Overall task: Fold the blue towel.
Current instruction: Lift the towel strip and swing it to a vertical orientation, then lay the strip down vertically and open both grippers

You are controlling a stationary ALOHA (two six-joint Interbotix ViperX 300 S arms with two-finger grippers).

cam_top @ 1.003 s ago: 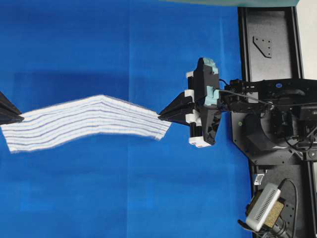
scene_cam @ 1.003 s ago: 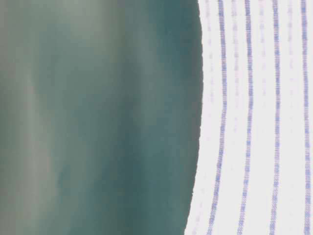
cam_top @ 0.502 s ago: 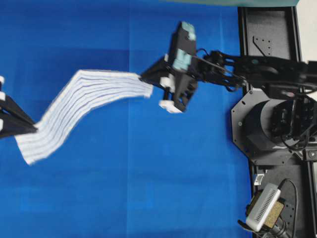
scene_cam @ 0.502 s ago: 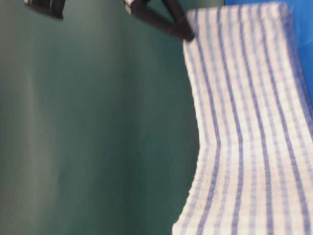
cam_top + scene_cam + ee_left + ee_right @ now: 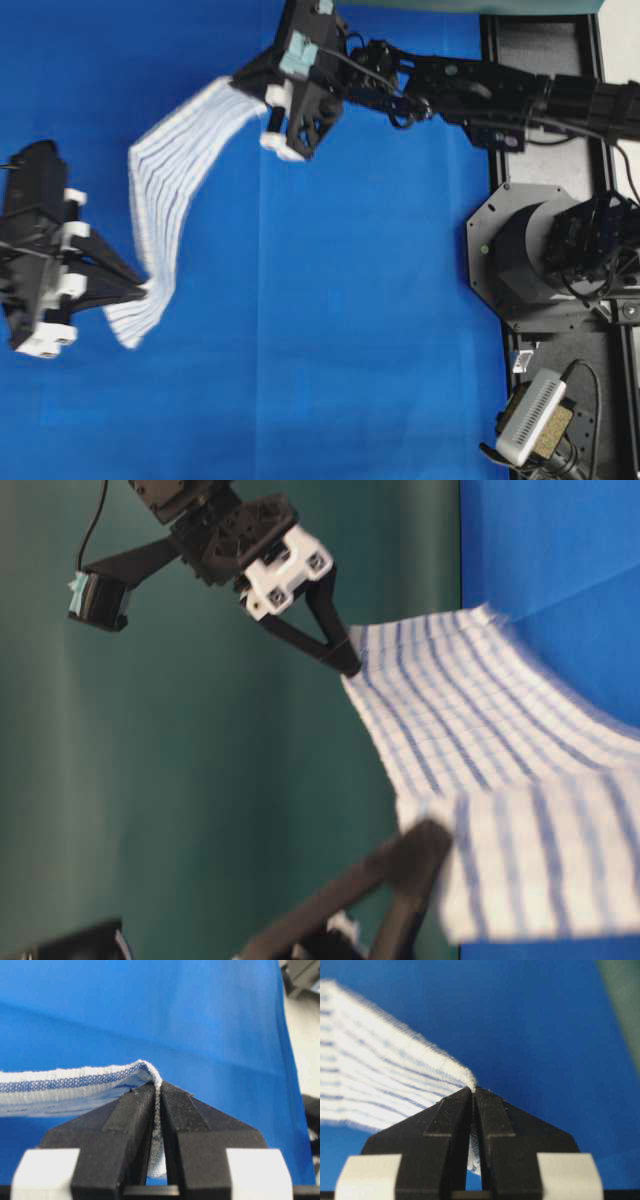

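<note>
The blue towel [image 5: 165, 185] (soft white terry, thin blue stripes) hangs curved, far-right to near-left, gripped endwise by left pincer [image 5: 143, 291] and right pincer [image 5: 238, 80].

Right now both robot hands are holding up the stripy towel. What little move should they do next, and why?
Probably lower it onto the blue table cover. The blue towel hangs in a curve above the cover, the left gripper and right gripper each with jaws shut on a corner. It likely has to lie down before a fold can be creased.
</note>
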